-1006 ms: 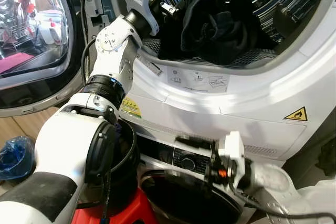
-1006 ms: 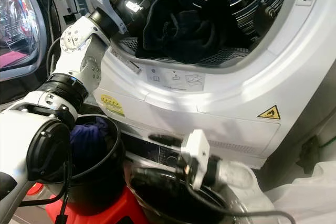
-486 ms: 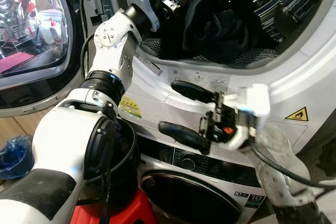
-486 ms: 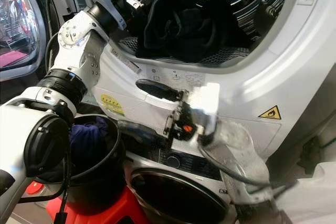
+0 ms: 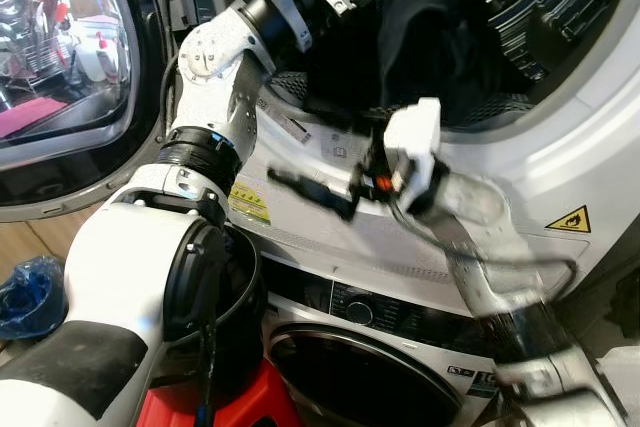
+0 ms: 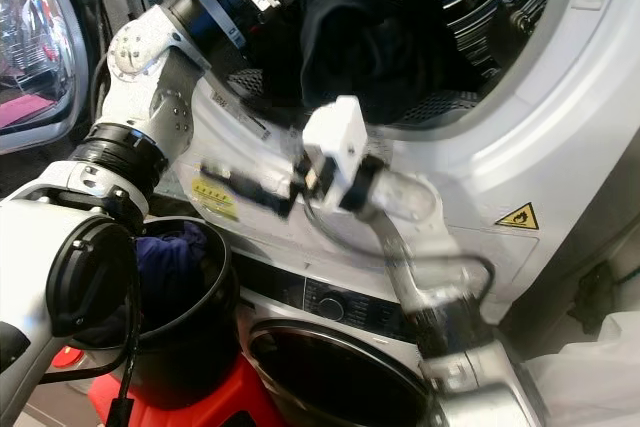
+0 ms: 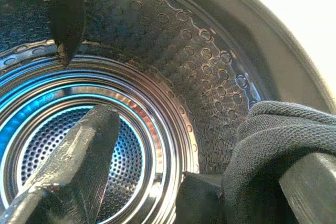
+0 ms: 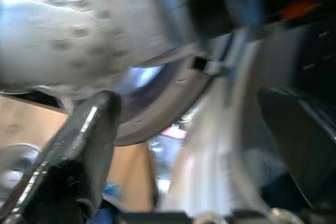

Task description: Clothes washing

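Observation:
A black garment (image 5: 430,27) hangs in the mouth of the upper machine's steel drum (image 5: 560,7). My left arm reaches into the drum beside it. In the left wrist view my left gripper (image 7: 194,150) has its fingers apart, and dark grey cloth (image 7: 273,140) lies over one finger. My right gripper (image 5: 315,185) is blurred, raised in front of the white panel just below the drum's rim. Its fingers (image 8: 79,156) stand apart with nothing between them.
The round glass door (image 5: 60,67) stands open on the left. A black bucket (image 6: 215,327) with dark blue clothes (image 6: 170,257) sits on a red stool (image 6: 200,402) at the lower left. Below is a second machine's dark door (image 5: 370,377). A blue bag (image 5: 30,297) lies on the floor.
My right arm has swung up from the lower machine's front to just below the upper drum's rim. The left gripper and the black garment have risen a little inside the drum.

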Robot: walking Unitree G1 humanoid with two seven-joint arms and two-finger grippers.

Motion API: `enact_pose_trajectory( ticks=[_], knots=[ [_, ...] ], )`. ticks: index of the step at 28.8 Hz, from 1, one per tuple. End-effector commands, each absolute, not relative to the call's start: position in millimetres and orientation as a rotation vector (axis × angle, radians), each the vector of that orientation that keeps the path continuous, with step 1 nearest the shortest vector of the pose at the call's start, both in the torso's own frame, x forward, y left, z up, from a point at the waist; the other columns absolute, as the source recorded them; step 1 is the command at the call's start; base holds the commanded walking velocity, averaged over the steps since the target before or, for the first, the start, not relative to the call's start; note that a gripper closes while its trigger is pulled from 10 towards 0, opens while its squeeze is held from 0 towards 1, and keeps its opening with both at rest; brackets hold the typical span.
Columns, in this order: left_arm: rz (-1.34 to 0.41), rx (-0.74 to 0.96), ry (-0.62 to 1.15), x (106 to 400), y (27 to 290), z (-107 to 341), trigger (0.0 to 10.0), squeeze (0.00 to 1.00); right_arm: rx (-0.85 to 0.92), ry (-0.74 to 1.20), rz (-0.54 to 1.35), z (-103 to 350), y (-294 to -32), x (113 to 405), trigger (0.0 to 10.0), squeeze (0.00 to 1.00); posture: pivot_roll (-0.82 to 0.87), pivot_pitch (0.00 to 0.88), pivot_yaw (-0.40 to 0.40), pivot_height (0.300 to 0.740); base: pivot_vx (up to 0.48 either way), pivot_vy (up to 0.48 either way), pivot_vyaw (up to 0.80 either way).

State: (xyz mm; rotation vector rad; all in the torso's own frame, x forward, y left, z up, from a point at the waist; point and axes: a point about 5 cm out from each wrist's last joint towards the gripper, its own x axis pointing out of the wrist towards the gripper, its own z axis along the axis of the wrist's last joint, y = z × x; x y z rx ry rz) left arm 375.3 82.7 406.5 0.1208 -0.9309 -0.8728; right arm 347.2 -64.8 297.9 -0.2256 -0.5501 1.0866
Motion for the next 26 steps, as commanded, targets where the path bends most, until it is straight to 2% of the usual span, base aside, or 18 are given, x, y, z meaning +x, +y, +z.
enact_pose_trajectory(
  ticks=[1, 7, 15, 18, 20, 26],
  knots=[
    [-0.845, 0.125, -1.005, 369.4, 91.4, 418.4, 10.0, 0.0, -0.268, -0.561, 1.022, 303.8, -66.1, 355.0, 10.0, 0.0, -0.03, 0.0, 0.095, 0.74, 0.0, 0.0, 0.0],
    [-0.72, 0.077, -1.102, 362.8, 116.2, 429.2, 10.0, 0.0, -0.383, -0.587, 0.894, 328.4, -65.4, 374.9, 10.0, 0.0, -0.02, 0.0, 0.086, 0.74, 0.0, 0.0, 0.0],
    [-0.65, 0.143, -1.048, 365.9, 131.4, 409.7, 10.0, 0.0, -0.405, -0.6, 0.849, 342.5, -60.1, 384.6, 10.0, 0.0, -0.01, 0.0, 0.075, 0.74, 0.0, 0.0, 0.0],
    [-0.654, 0.328, -0.879, 371.4, 136.9, 372.8, 10.0, 0.0, -0.386, -0.614, 0.799, 353.0, -57.2, 388.8, 10.0, 0.0, 0.0, 0.0, 0.073, 0.74, 0.0, 0.0, 0.0],
    [-0.673, 0.39, -0.806, 372.1, 137.7, 357.8, 10.0, 0.0, -0.372, -0.616, 0.781, 356.7, -56.2, 390.3, 10.0, 0.0, 0.01, 0.0, 0.071, 0.74, 0.0, 0.0, 0.0],
    [-0.695, 0.467, -0.741, 359.8, 139.3, 334.0, 10.0, 0.0, -0.337, -0.628, 0.739, 369.3, -52.7, 393.4, 10.0, 0.0, 0.02, 0.0, 0.06, 0.74, 0.0, 0.0, 0.0]
  ],
)
